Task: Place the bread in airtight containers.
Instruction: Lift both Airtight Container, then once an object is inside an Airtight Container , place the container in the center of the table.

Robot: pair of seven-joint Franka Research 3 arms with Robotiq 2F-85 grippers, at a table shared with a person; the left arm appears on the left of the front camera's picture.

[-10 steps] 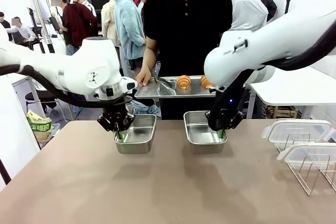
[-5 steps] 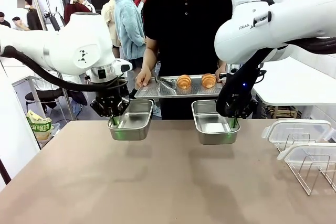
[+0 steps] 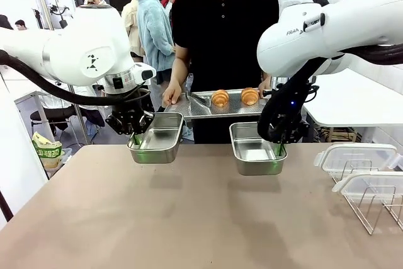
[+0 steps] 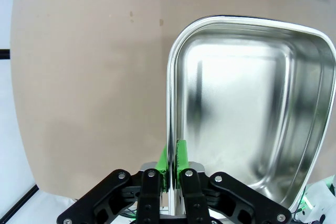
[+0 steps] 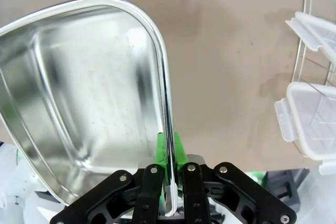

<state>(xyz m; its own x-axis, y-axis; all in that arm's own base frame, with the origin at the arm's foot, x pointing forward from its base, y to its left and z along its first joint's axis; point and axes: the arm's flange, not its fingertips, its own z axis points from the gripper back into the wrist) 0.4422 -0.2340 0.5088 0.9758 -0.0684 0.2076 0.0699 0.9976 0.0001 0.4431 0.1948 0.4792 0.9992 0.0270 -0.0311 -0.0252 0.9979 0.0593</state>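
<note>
Now | left fingers (image 4: 182,156): clamped on outer rim of left tin (image 3: 158,137), tilted, held clear of bench (image 3: 201,225) | right fingers (image 5: 177,148): clamped on outer rim of right tin (image 3: 252,150), likewise clear | croissant (image 3: 220,97), second croissant (image 3: 250,96): side by side on tray (image 3: 200,109) held by person (image 3: 223,23) beyond tins | lids (image 3: 356,155): on rack (image 3: 371,209), far right

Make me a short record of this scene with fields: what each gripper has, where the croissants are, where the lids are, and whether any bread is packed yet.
left arm: left gripper shut on the rim of the left tin, empty, held clear of the table
right arm: right gripper shut on the rim of the right tin, empty, also raised
bread: two croissants side by side on the perforated tray
tray: held by the person at the far side
lids: two, on the wire rack
packed: none yet
</note>
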